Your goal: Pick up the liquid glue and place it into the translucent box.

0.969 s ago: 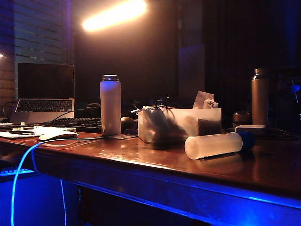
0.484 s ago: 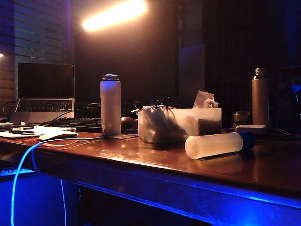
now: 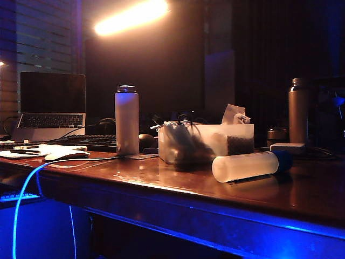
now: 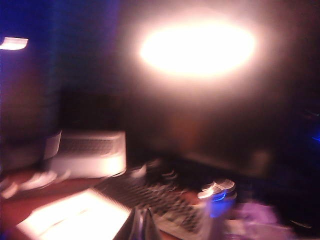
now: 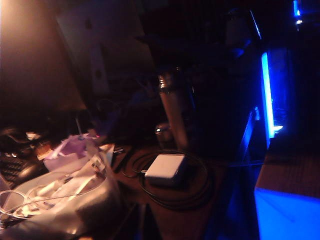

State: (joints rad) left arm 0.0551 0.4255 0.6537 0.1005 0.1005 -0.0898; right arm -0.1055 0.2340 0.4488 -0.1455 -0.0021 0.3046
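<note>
Starting at the left hand (image 4: pixel 143 225): only dark fingertips are seen at the edge of a badly blurred left wrist view, so whether they are wide or narrow cannot be told. It is held over the keyboard end of the bench (image 3: pixel 161 183), well apart from the task's things. The right hand is closed and nothing is held in it. It is not made out in its own dark wrist view, which looks across the box's contents and a white adapter (image 5: pixel 165 167).

Neither hand is seen in the exterior view.

The liquid glue (image 3: pixel 249 165) is noted lying on its side on the bench, blue cap toward 3 o'clock, at about 4 o'clock from the translucent box (image 3: pixel 205 143) and just beside it.

Risks judged:
- A round bottle on its side may be rolled toward the front edge if nudged off-centre.
- The white flask (image 3: pixel 126 121), at 9 o'clock from the box, could be mistaken for the target in this dim light.
- The box is crowded. The glue may be left perched on cables or may tip out.

Box contents: tangled cables, a pale packet standing above the rim, a dark patch seen through the wall.
</note>
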